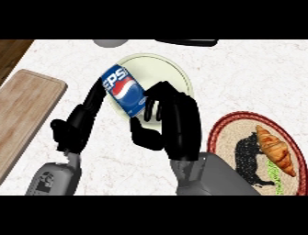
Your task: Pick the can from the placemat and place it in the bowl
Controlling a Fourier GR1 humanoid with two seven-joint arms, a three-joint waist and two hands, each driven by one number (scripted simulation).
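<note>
Holding the blue can [123, 90] over the pale bowl [176, 73], the right robot hand [173, 121] is curling its fingers and thumb round the can's lower end. The can is tilting, its top leaning up and left, and it is already above the bowl, well away from the round placemat [227, 133] where a croissant [277, 149] is lying. The left robot hand [78, 124] is resting beside it with fingers straight, touching nothing. To do this well, the robot should probably lower the can inside the rim before letting go, so it is not rolling out onto the worktop [251, 78].
</note>
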